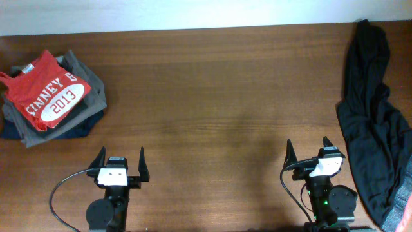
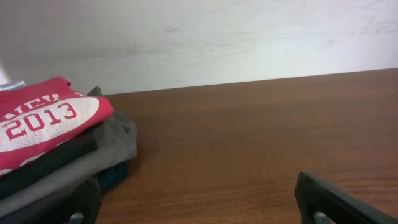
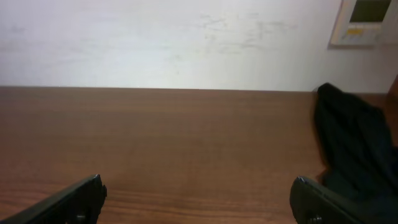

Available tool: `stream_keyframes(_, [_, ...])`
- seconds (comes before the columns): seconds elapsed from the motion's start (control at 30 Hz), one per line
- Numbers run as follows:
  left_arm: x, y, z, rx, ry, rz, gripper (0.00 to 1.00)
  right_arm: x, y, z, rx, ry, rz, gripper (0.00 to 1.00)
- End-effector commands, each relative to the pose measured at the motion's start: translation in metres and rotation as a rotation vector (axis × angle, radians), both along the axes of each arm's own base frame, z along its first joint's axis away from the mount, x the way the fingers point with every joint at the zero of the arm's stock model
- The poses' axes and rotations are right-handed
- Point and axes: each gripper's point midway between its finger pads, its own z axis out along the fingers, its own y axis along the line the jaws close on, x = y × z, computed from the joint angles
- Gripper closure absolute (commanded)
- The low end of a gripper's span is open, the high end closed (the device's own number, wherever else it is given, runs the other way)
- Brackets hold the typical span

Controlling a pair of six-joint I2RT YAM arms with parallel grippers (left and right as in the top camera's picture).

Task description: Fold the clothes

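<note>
trousers [image 1: 370,109], black ones: where are they?
— along the right edge of the overhead frame, a crumpled strip running from the top right corner down to the lower right, flat on the counter [image 1: 212,96]. a bit of grey and red-orange shows at the bottom right end.
does the right wrist view see them?
— yes, a dark heap [image 3: 348,143] at the right of the frame, beside the far counter edge.
and the right fingers [image 1: 289,154]?
— spread wide, holding nothing, low in the frame just left of the trousers, not touching them. both tips [image 3: 68,202] sit in the bottom corners of the wrist view.
the left fingers [image 1: 98,160]?
— also wide apart and empty, at the lower left of the overhead frame, well apart from the trousers.
what else is there?
— a folded pile at the upper left: a red t-shirt [image 1: 51,96] printed "2013" on top of grey and navy garments [image 1: 90,84]. the left wrist view shows that shirt [image 2: 43,121] at its left edge.
</note>
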Motion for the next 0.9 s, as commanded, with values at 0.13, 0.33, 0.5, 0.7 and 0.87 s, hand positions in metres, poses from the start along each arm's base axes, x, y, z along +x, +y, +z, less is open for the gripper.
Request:
stream_keyframes(0.13, [-0.005,-0.001,0.043,-0.034,-0.039,-0.001,0.01,-0.015,-0.004,0.037,0.122,0.026,-0.041,0.01])
stream_keyframes(0.33, [0.003,-0.001,0.08,-0.032,0.02,-0.001,0.01,-0.029,-0.004,0.076,0.122,0.084,-0.045,0.01])
stream_keyframes(0.5, [0.02,-0.003,0.083,-0.025,0.206,-0.007,0.01,-0.033,-0.004,0.09,0.122,0.244,-0.054,0.01])
stream_keyframes(0.7, [0.038,-0.017,0.066,-0.038,0.437,-0.077,0.01,-0.029,-0.004,0.084,0.119,0.528,-0.069,0.01])
stream_keyframes(0.87, [0.045,-0.036,0.048,-0.074,0.541,-0.176,0.01,-0.012,-0.013,0.075,0.104,0.644,-0.126,0.01])
